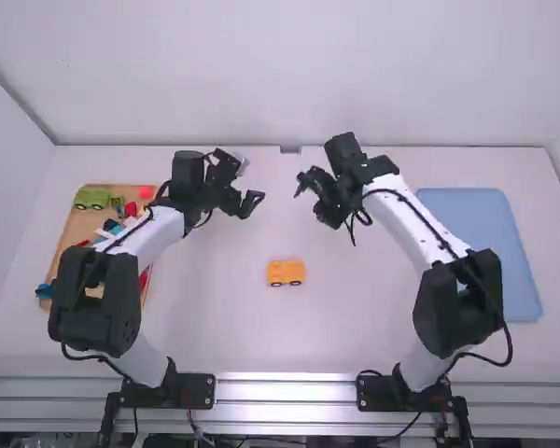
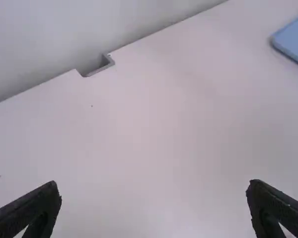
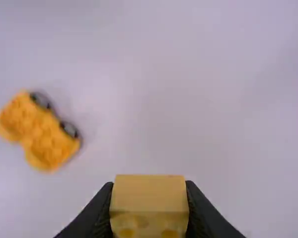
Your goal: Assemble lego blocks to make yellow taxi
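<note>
Nearing completion, probably, with the wheeled yellow base (image 1: 286,272) ready on the white table (image 1: 215,327) between the arms, and a yellow block (image 3: 149,203) nipped snugly between the fingers of the right gripper (image 3: 149,189), apart from the base. Left to do, by the look of it: bring block to base, line up and press down, perhaps as cab or roof. Impossible to rule out further bricks from the wooden tray (image 1: 72,229), with the left gripper (image 2: 154,186) spread wide and empty.

Lane between left arm (image 1: 152,241) and right arm (image 1: 418,231), yellow car (image 1: 286,272) mid-lane
</note>
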